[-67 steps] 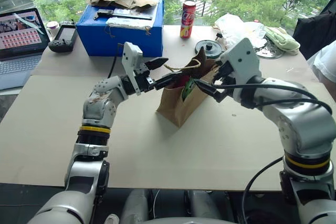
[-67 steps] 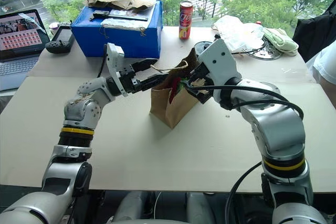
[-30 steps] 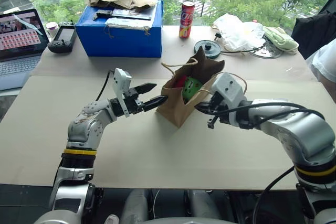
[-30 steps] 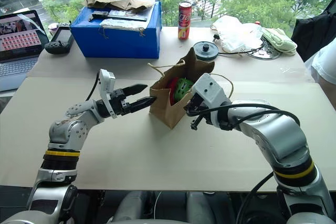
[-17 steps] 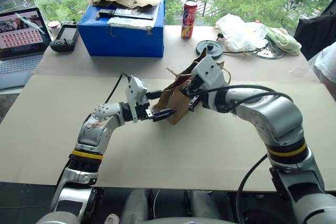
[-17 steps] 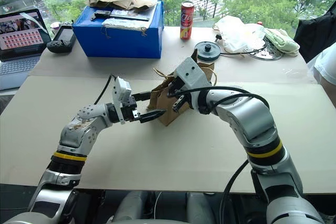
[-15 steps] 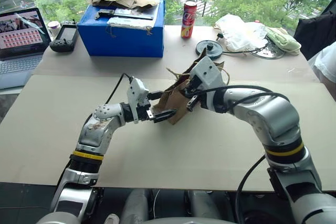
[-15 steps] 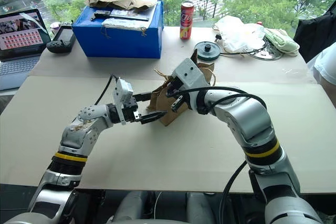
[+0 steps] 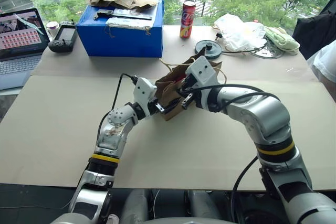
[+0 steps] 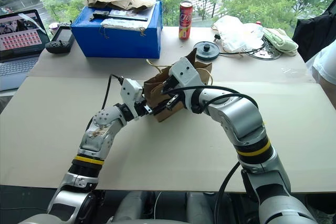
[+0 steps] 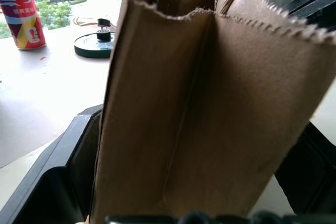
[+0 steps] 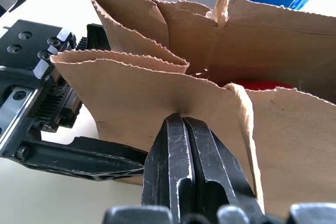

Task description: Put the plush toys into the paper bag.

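On the table the paper bag now stands pinched narrow, where a second ago its mouth gaped with both plush toys inside; only a red sliver of toy shows now. Loading looks done, the bag being closed or steadied. The left tool has slid in, spread wide around the bag's end. The right tool is clenched against the near wall.
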Controlling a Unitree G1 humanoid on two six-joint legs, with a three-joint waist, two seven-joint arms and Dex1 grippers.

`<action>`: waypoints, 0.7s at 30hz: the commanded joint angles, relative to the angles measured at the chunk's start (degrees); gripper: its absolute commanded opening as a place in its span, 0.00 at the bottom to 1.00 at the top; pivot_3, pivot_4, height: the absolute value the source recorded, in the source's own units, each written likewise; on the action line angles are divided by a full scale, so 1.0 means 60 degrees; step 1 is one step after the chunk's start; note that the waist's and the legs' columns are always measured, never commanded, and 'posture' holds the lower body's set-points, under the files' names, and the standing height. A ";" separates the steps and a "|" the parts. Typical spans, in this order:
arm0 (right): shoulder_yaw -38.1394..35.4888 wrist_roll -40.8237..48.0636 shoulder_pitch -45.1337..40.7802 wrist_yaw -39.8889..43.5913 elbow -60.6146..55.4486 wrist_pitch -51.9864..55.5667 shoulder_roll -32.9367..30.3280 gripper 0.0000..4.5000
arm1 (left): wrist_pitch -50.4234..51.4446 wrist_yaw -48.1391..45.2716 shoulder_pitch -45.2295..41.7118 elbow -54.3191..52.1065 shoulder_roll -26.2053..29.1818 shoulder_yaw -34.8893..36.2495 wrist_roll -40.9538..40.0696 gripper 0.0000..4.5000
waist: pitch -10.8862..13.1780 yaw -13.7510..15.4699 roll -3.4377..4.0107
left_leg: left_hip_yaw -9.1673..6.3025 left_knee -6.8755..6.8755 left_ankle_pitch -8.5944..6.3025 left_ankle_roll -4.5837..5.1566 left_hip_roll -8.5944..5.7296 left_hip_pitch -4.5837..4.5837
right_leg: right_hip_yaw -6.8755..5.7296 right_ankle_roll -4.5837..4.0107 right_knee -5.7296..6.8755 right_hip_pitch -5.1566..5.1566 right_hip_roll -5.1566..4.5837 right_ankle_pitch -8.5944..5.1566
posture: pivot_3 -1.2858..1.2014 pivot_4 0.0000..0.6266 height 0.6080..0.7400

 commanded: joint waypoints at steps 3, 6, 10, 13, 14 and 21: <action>-0.0236 -0.0132 -0.0279 -0.0045 -0.0117 -0.0015 -0.0001 0.00 | -0.0883 0.0661 0.0297 -0.0556 -0.0184 0.0146 0.0314 0.94 | 0.0000 -0.0005 0.0000 | 0.0000 0.0000 0.0000 0.0000 0.0001 0.0001 | 0.0000 0.0000 0.0000 0.0000 0.0001 0.0000 | 0.52 0.24 0.99; -0.0237 -0.0141 -0.0288 -0.0042 -0.0082 -0.0018 -0.0002 0.00 | -0.1018 0.0755 0.0392 -0.0586 -0.0245 0.0183 0.0286 0.76 | 0.0000 0.0002 0.0000 | 0.0000 -0.0001 0.0000 0.0000 0.0001 0.0000 | -0.0001 0.0000 0.0000 0.0001 -0.0002 0.0000 | 0.52 0.24 0.99; -0.0231 -0.0142 -0.0308 -0.0024 -0.0050 -0.0024 -0.0020 0.00 | -0.1069 0.0710 0.0435 -0.0618 -0.0264 0.0155 0.0205 0.44 | 0.0000 0.0002 0.0000 | 0.0000 0.0000 0.0000 0.0000 -0.0001 0.0000 | -0.0001 0.0000 -0.0002 0.0002 -0.0003 0.0000 | 0.52 0.24 0.99; -0.0224 -0.0140 -0.0320 -0.0024 -0.0041 -0.0017 -0.0024 0.00 | -0.1079 0.0710 0.0453 -0.0634 -0.0267 0.0141 0.0191 0.23 | 0.0000 0.0001 0.0000 | 0.0000 0.0000 0.0000 0.0000 0.0000 0.0000 | -0.0002 0.0000 -0.0002 0.0002 -0.0003 0.0000 | 0.52 0.24 0.99; -0.0222 -0.0140 -0.0325 -0.0017 -0.0034 -0.0015 -0.0034 0.00 | -0.1081 0.0702 0.0450 -0.0628 -0.0278 0.0134 0.0181 0.17 | 0.0000 0.0001 0.0000 | 0.0000 -0.0001 0.0000 0.0000 0.0000 0.0000 | -0.0002 0.0000 -0.0002 0.0001 -0.0003 0.0000 | 0.52 0.24 0.99; -0.0240 -0.0133 -0.0295 -0.0025 -0.0072 0.0072 -0.0095 0.00 | -0.1114 0.0639 0.0411 -0.0599 -0.0364 -0.0005 0.0243 0.01 | 0.0000 0.0001 0.0000 | 0.0000 -0.0001 0.0000 0.0000 0.0000 0.0000 | -0.0003 0.0000 -0.0003 0.0001 -0.0002 0.0000 | 0.52 0.24 0.99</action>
